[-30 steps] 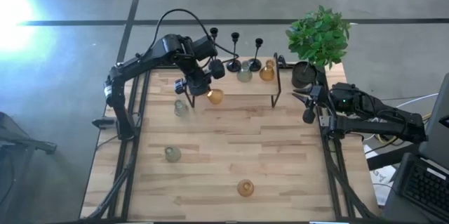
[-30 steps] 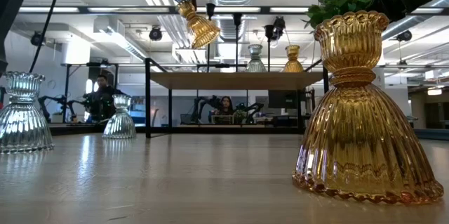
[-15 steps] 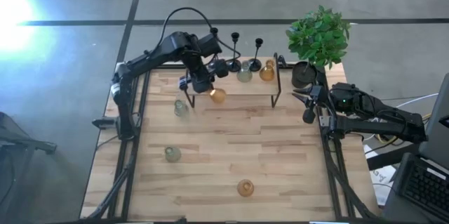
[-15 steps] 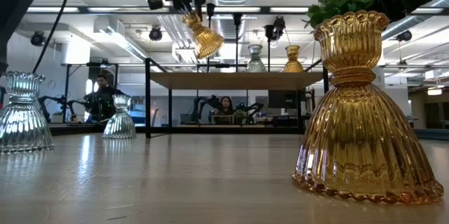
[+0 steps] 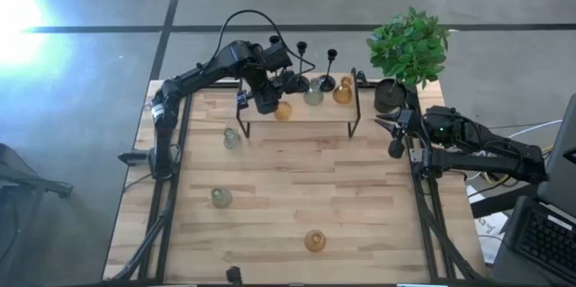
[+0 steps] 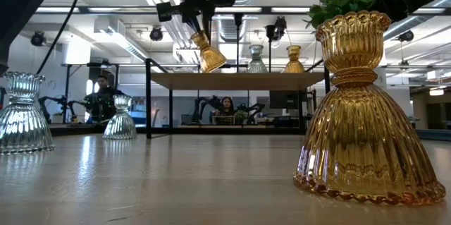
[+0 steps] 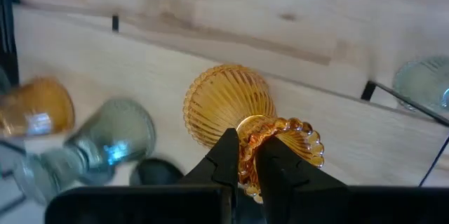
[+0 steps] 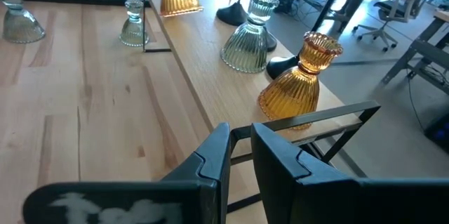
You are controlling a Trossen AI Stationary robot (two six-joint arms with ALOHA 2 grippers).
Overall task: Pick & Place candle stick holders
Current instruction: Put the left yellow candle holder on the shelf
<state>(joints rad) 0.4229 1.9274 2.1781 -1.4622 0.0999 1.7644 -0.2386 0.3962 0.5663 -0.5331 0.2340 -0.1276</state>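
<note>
My left gripper is shut on an amber ribbed glass holder, held over the front part of a raised wooden shelf. In the low view this holder hangs tilted just above the shelf top. On the shelf stand three slim black candlesticks, a pale green glass holder and an amber one. On the table stand two pale green holders and an amber one. My right gripper waits at the table's right edge, narrowly open and empty. My left gripper pinches the amber holder's beaded top rim between its two fingers. The fingers come from above, pointing down. The holder hangs below them, tilted, its wide ribbed foot lowest, just above the shelf; I cannot tell whether it touches.
A leafy green plant in a black pot stands at the far right corner, beside the shelf's black frame. People sit in the room beyond the table. The wood between the shelf and the near holders is bare.
My left gripper has carried the amber holder toward the table's far edge and a little right, from in front of the shelf to over it. It has come down, so the holder, still tilted, now hangs close above the shelf top.
</note>
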